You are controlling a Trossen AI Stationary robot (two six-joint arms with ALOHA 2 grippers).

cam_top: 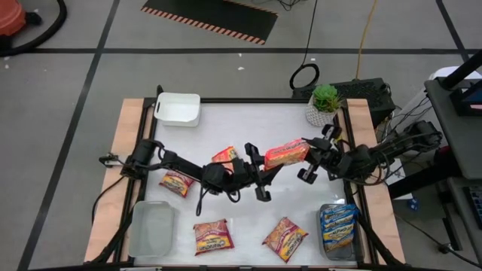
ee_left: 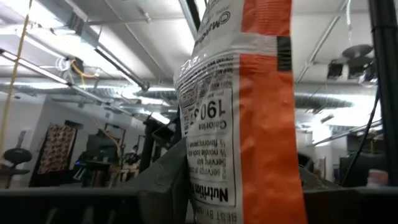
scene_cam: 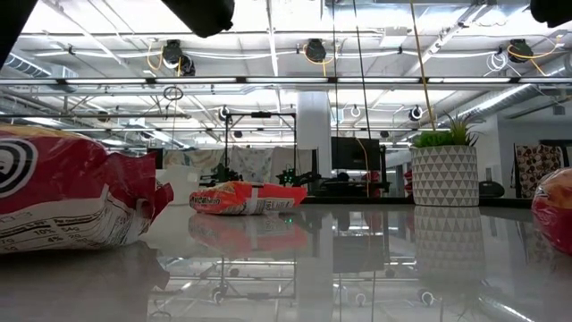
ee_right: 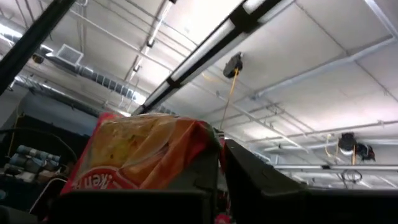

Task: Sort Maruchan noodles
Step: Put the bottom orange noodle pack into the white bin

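Passing: orange-red packet held in the air mid-table, just left of the potted plant.
Right gripper: clamped on its right end.
Left gripper: at its left end; grip unclear (fingers hidden).
Sorted: blue packets stacked in the clear bin, below the plant.
Left: four red packets loose on the table; white bin and near-left clear bin look empty.

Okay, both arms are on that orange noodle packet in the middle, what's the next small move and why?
Probably the right end effector should let go. The orange packet hangs in the air between both arms, and the left end effector seems closed on its other end, so this looks like a handover.
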